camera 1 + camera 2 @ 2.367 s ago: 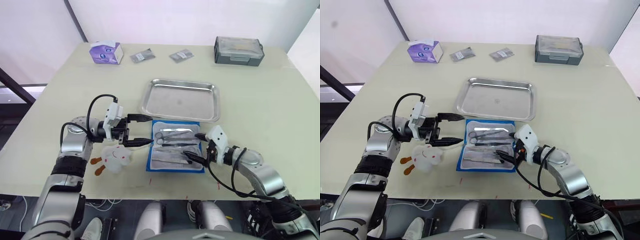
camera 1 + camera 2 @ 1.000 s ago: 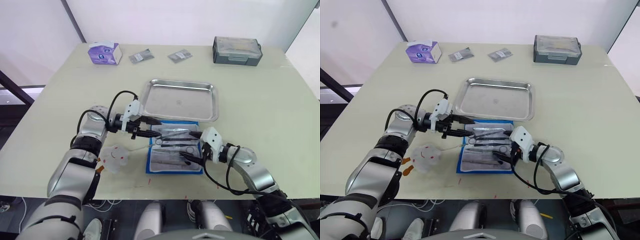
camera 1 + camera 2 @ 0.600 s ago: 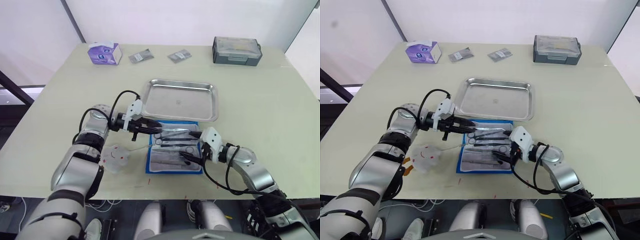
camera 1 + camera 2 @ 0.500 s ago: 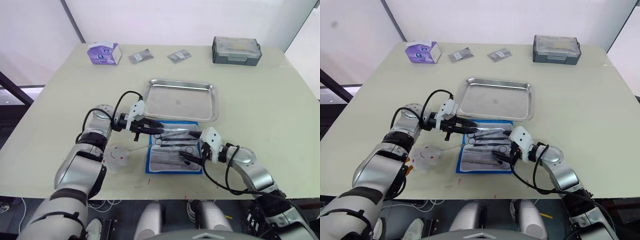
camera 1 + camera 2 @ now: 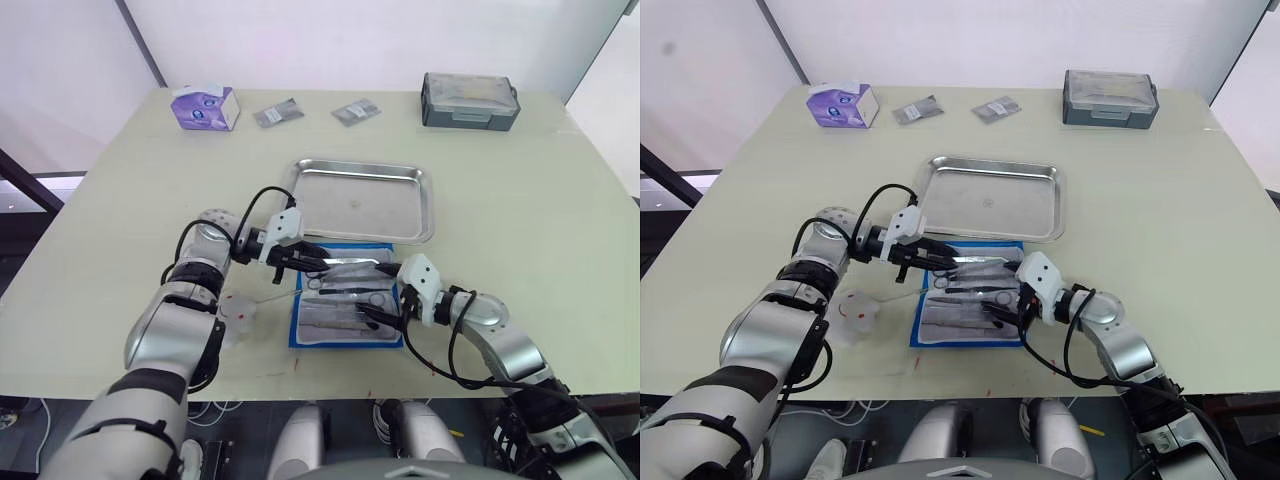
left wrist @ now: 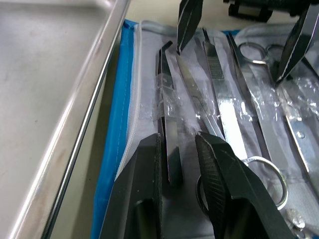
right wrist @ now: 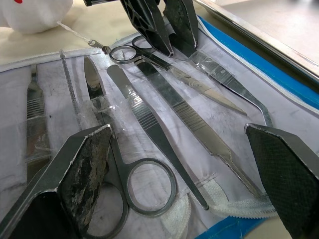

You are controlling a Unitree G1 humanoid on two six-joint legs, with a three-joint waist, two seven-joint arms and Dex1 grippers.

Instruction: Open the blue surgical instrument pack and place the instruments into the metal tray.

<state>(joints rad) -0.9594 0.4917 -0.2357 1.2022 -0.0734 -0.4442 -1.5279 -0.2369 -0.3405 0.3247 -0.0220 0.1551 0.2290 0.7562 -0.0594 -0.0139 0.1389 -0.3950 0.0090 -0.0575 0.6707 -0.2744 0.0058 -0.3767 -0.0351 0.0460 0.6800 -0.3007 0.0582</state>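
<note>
On the big pale table (image 5: 540, 200) sits the metal tray (image 5: 363, 198), shiny and with nothing in it. Just in front of the tray, on the robot's side, lies the blue surgical instrument pack (image 5: 345, 308). It is open and flat, with its white inside facing up. The instruments (image 7: 164, 124) lie in it side by side under clear plastic (scissors with ring handles, tweezers and other thin silver tools).

The left gripper (image 5: 306, 259) reaches in over the pack's left end, near the tray. Its two black fingers (image 6: 217, 174) are close together, with a small gap, and they sit on either side of one thin tool by its handle. I cannot tell if they are squeezing it.

The right gripper (image 5: 375, 313) is at the pack's right end. Its fingers (image 7: 79, 169) are spread wide apart and hold nothing, with the scissor rings lying between them.

At the far edge of the table are a grey box (image 5: 469, 100), a purple and white tissue box (image 5: 205, 107) and two small grey packets (image 5: 278, 114).
</note>
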